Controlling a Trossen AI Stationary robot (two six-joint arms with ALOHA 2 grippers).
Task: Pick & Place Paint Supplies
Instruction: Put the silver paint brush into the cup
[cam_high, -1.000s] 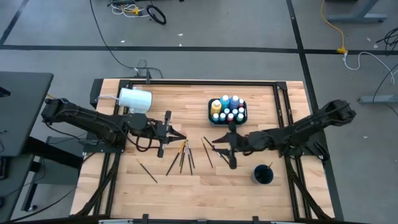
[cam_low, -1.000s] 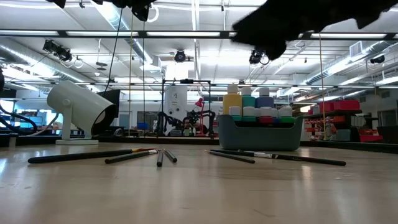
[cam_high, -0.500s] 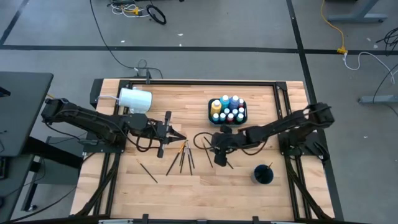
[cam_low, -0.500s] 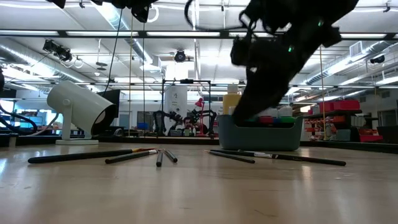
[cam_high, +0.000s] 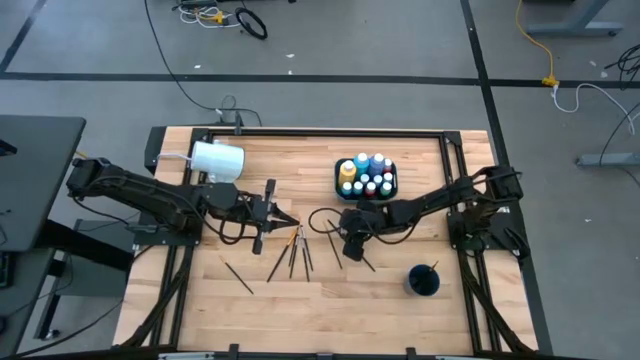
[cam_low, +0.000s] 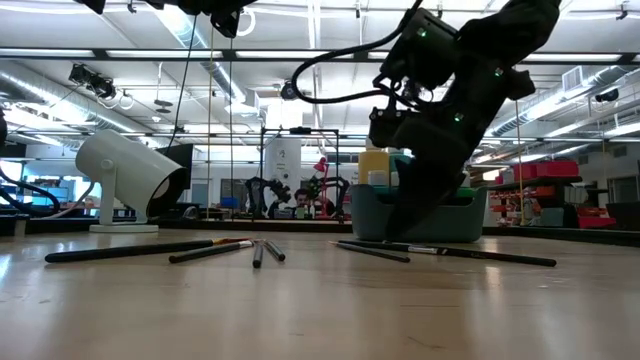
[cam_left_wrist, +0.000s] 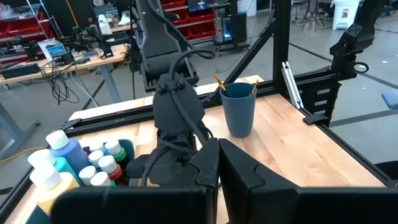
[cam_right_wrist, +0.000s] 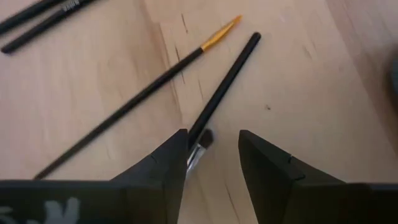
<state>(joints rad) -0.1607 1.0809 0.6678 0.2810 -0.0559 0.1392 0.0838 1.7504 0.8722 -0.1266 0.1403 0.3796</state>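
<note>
Near the middle of the bench (cam_high: 400, 290), I see my right claw (cam_right_wrist: 208, 149) lowered with its fingers apart around a dark-handled brush (cam_right_wrist: 221, 93) lying flat. My left claw (cam_high: 285, 218) hangs closed and empty beside other brushes (cam_high: 292, 252); the paint bottles (cam_high: 366, 177) sit in their tray.

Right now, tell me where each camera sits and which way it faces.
High: overhead, straight down; both arms, round dark blue cup.
Low: table height, level across; right arm over thin dark-handled brushes.
Left wrist: behind shut left gripper, facing right arm, blue cup shared with high.
Right wrist: above open right gripper, facing down at black brush.
</note>
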